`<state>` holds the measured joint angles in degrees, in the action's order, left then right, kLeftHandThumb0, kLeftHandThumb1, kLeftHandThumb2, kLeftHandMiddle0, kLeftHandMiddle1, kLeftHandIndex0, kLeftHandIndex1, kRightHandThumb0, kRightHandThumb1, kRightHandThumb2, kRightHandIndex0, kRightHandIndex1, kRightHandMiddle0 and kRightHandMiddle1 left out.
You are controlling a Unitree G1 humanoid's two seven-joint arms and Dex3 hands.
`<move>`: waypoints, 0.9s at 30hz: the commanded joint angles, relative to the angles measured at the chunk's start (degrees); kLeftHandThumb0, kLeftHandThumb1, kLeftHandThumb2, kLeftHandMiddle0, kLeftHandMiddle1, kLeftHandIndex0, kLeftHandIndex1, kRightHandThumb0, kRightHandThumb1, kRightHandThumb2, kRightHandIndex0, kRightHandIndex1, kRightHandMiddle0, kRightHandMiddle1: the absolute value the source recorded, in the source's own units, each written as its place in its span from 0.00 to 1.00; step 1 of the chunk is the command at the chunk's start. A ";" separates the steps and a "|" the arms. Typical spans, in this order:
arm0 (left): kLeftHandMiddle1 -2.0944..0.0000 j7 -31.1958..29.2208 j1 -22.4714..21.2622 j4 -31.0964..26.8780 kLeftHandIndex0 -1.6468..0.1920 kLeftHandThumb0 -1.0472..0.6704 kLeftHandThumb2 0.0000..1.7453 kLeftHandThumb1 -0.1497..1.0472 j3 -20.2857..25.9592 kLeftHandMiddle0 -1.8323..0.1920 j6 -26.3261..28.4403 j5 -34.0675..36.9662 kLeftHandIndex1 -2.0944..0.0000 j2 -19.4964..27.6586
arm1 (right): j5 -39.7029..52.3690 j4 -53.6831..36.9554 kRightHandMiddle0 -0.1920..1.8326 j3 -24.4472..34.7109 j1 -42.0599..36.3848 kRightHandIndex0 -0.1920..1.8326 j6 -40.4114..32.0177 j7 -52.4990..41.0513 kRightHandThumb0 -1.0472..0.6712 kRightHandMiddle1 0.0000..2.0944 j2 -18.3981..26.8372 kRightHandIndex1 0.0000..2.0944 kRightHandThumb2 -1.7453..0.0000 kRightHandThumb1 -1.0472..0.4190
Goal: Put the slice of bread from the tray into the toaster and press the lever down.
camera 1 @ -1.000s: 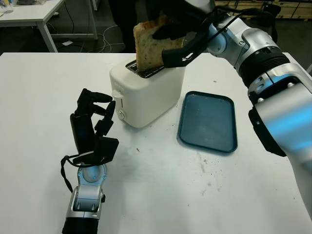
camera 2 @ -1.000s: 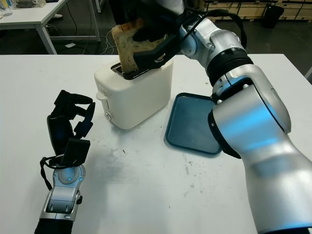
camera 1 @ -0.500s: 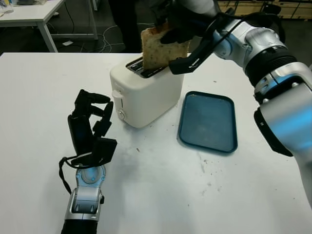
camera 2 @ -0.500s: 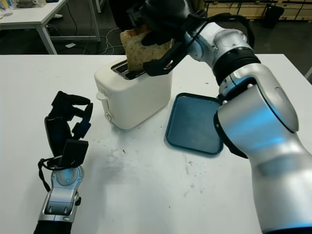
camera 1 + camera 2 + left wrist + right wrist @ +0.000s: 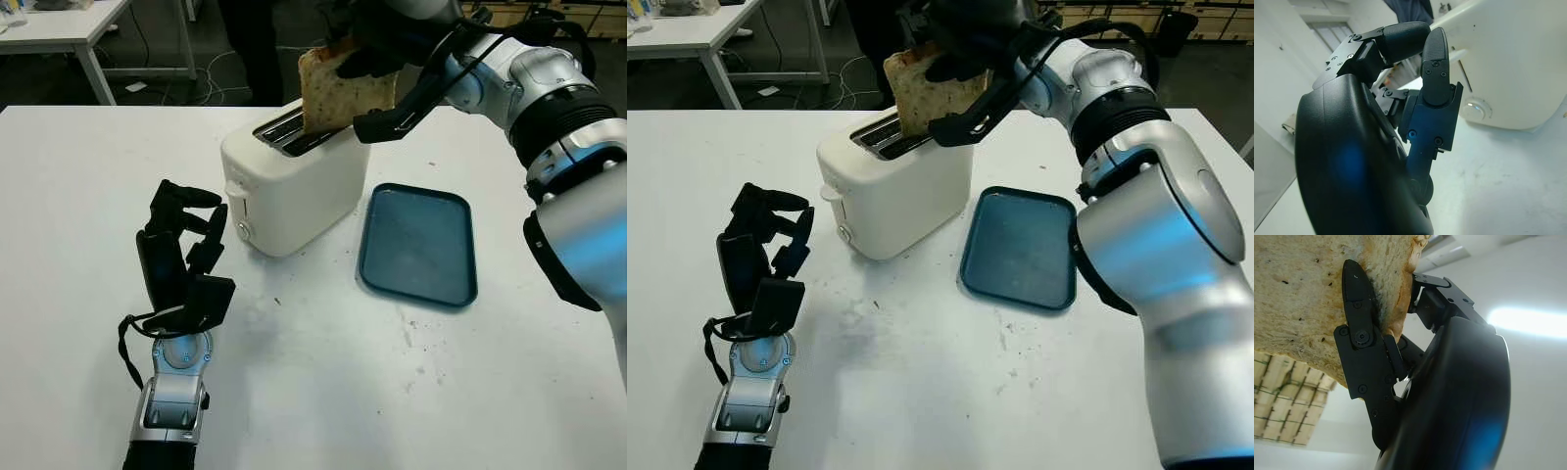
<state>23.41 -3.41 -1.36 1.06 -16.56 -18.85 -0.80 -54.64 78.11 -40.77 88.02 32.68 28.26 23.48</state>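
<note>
On a white table (image 5: 88, 176), the robot's right hand (image 5: 377, 39) grips a slice of bread (image 5: 338, 93) by its upper part, fingers clamped on both faces, holding it upright over the far end of a white toaster (image 5: 294, 191), its lower edge at the slots. A dark blue tray (image 5: 419, 245) lies just right of the toaster. The left hand (image 5: 181, 259) stands near the toaster's left end, close to the lever (image 5: 235, 191), fingers curled and holding nothing.
</note>
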 commanded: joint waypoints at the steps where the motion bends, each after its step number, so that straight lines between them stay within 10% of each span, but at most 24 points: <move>1: 0.17 -0.01 -0.04 -0.95 0.63 0.33 0.18 0.89 -0.15 0.62 0.32 -0.69 0.30 -0.04 | -0.63 -0.01 0.52 -0.28 2.29 0.67 0.22 1.07 0.26 0.83 0.53 0.83 0.72 0.09; 27: 0.17 1.09 0.24 -0.61 0.63 0.32 0.18 0.89 -0.21 0.62 -0.34 -0.73 0.31 -0.61 | -6.32 -0.05 0.50 -8.07 1.41 0.67 7.13 11.20 0.27 0.83 -1.56 0.83 0.70 0.09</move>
<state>24.23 -3.39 -1.36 0.96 -16.57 -18.88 -1.17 -60.07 78.12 -48.21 89.10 38.68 38.15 22.37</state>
